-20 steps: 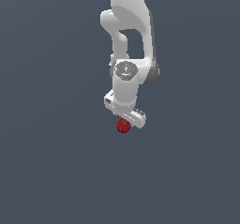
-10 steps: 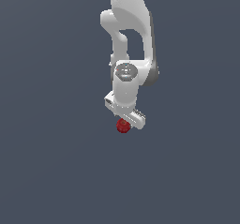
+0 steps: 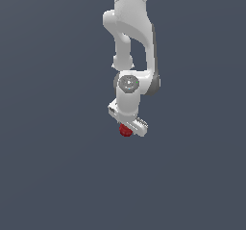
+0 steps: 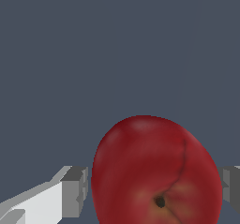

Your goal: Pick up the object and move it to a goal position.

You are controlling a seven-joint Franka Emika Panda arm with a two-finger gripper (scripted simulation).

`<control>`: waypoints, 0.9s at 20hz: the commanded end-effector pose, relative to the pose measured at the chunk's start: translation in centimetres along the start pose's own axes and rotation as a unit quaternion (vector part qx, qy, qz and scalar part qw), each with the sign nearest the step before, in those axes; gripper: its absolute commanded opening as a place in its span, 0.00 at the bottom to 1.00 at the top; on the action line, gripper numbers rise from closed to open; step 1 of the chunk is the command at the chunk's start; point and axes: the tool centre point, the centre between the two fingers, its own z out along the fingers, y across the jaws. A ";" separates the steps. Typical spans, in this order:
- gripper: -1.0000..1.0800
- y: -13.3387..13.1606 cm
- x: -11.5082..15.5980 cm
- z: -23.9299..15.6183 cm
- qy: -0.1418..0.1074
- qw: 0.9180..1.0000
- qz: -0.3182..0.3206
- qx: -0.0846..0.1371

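The white two-fingered pincer [image 3: 128, 127] is open around the small dark-red round ball [image 3: 125, 130], a fruit-like thing with a stem dimple and a faint crease; it sits between the grey finger pads [image 4: 75, 190], which stand open on either side. The step in hand appears to be lowering the open pincer around it to grasp it; the goal is not visible. Doing this well means a smooth descent and a steady squeeze, since a round skin can roll out. The white arm [image 3: 129, 41] hangs downward, wrist bent, pincer pointing down.
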 end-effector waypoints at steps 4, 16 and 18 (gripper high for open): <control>0.96 -0.1 0.1 1.0 0.000 1.000 0.000 0.000; 0.00 -0.2 0.0 0.8 0.000 1.000 0.000 0.001; 0.00 -0.3 0.0 0.6 0.000 1.000 0.000 0.001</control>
